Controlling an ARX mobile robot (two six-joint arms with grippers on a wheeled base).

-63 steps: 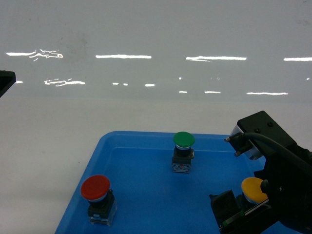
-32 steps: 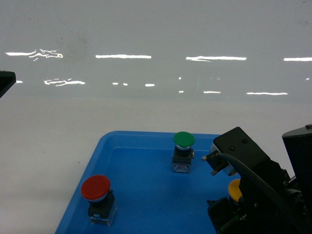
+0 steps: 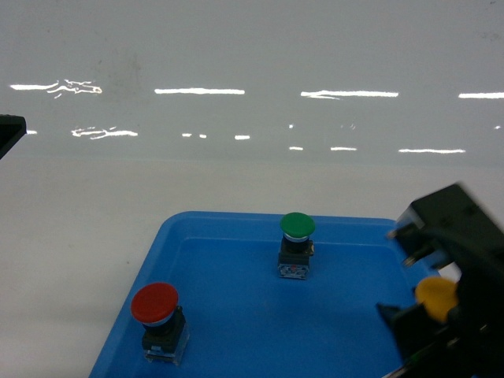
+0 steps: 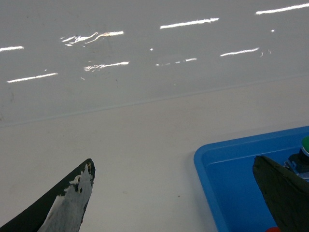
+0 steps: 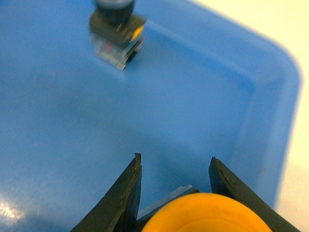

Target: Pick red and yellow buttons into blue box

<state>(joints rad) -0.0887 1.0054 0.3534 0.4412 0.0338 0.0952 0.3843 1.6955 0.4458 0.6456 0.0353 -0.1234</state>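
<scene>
The red button stands upright at the near left of a shallow blue tray. The yellow button is at the tray's right side, its body between the fingers of my right gripper, which is shut on it. In the right wrist view its yellow cap fills the bottom between the two dark fingers. My left gripper hangs open over the white table, left of the tray's corner, with nothing in it. The blue box is out of view.
A green-capped button stands upright near the tray's far middle; its black and clear body shows ahead of the right gripper. White table surrounds the tray, with a glossy white wall behind.
My right arm swung left over the tray, then back to the right. The yellow button went with it. The red and green buttons stayed put.
</scene>
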